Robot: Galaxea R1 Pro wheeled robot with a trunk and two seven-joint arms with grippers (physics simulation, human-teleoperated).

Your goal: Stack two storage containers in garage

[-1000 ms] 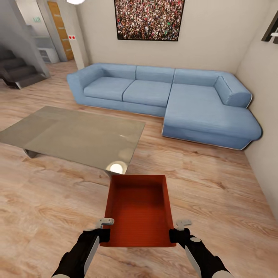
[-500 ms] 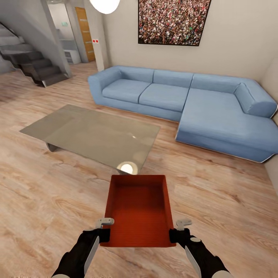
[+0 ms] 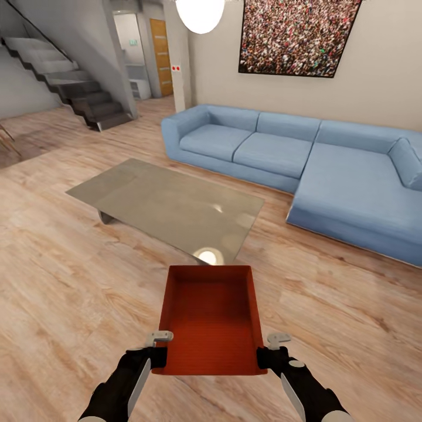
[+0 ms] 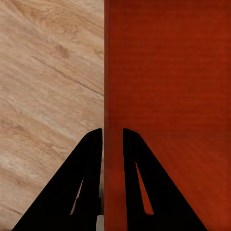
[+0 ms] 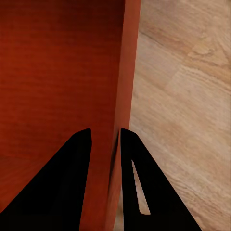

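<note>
Head view first, and we read it from nine o'clock round to three. At about ten o'clock we see a grey staircase [image 3: 76, 88] rising away, with a wooden door [image 3: 161, 55] beyond it at eleven. A glass-topped coffee table [image 3: 170, 205] sits just left of centre on the wood-plank floor [image 3: 64, 293], and a white globe lamp [image 3: 200, 13] hangs at twelve. From one to three o'clock runs the blue sofa [image 3: 305, 164], with a crowd picture [image 3: 296, 35] on the beige wall above it.

At six o'clock we hold one storage container [image 3: 211, 319], red-orange and open-topped, level between our arms and above the planks, its far edge just short of the table's near corner. Our left gripper [image 3: 159, 346] takes the container's left wall at seven o'clock; in the left wrist view its two black fingers [image 4: 86, 183] sit either side of that thin wall, pinching it. Our right gripper [image 3: 271, 347] takes the right wall at five o'clock, and in the right wrist view its fingers [image 5: 72, 183] likewise straddle and pinch the wall, with the ribbed bottom on one side and the planks on the other.
</note>
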